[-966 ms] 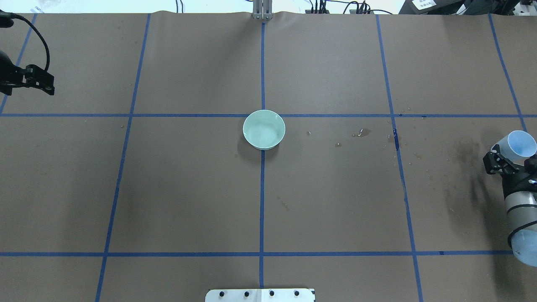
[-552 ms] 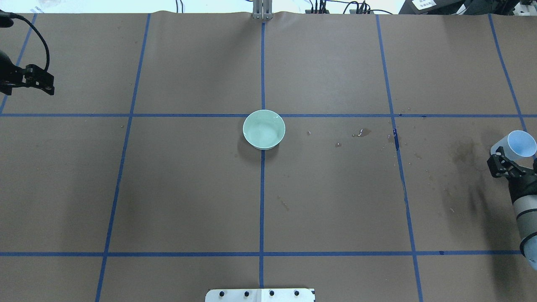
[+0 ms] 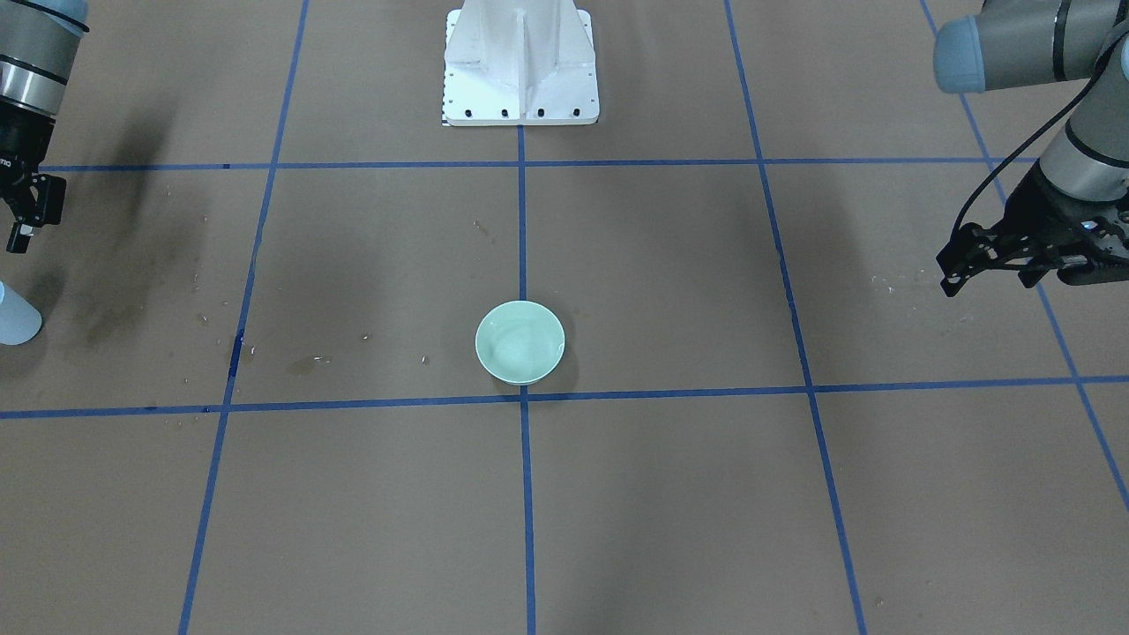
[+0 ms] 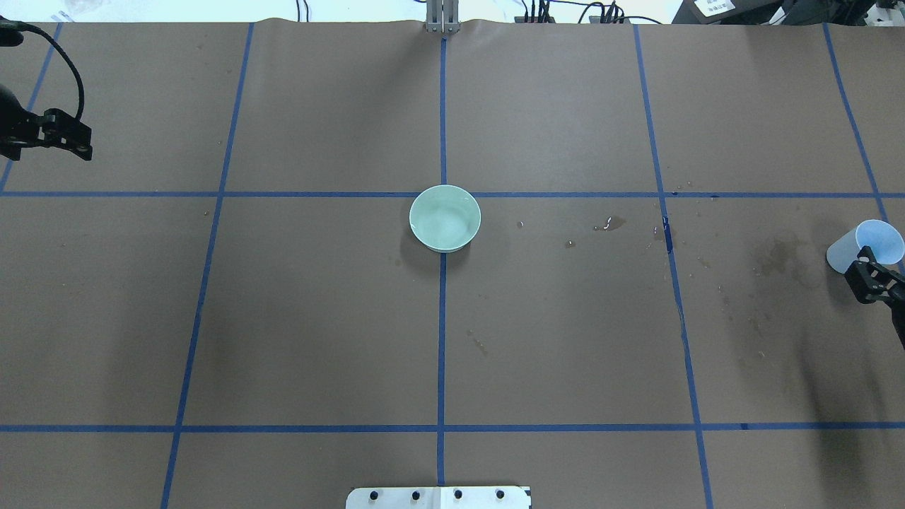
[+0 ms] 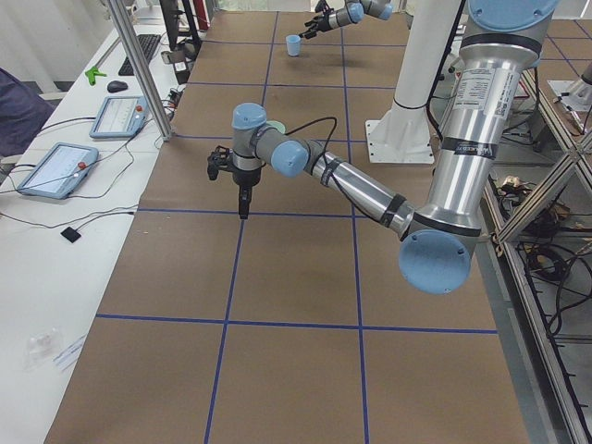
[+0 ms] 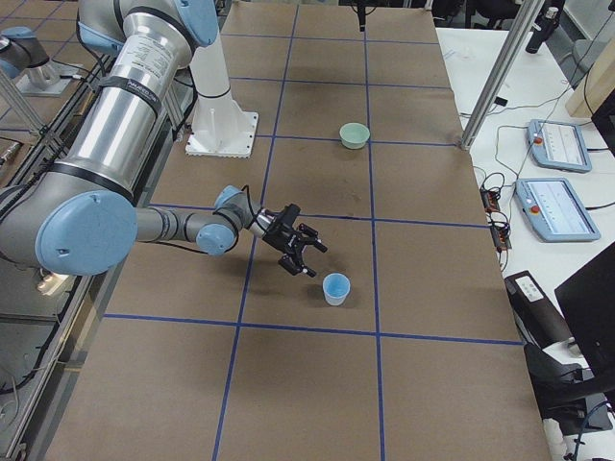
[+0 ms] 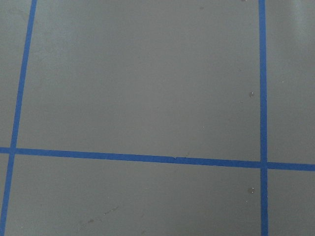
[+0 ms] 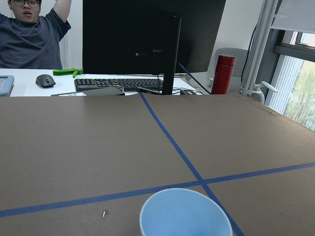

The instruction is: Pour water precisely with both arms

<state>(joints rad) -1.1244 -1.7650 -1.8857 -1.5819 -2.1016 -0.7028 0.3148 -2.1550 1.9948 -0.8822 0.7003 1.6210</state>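
Note:
A pale green bowl (image 4: 445, 218) stands at the table's centre and also shows in the front-facing view (image 3: 520, 342); water shows in it only as a faint sheen. A light blue cup (image 4: 873, 244) stands upright at the table's right edge, free of any gripper. My right gripper (image 4: 871, 277) is open, just behind the cup; the right side view shows the gripper (image 6: 313, 259) spread and apart from the cup (image 6: 336, 288). The right wrist view looks into the cup (image 8: 184, 214). My left gripper (image 4: 83, 147) hangs open and empty over the far left.
Water drops and damp stains (image 4: 609, 224) lie on the brown paper between bowl and cup. Blue tape lines (image 4: 442, 339) mark a grid. The white pedestal (image 3: 520, 62) stands at the robot's side. Tablets and a keyboard sit beyond the table's ends.
My right gripper has drawn back from the cup toward the right edge, leaving the cup standing on the table. The left arm has barely moved.

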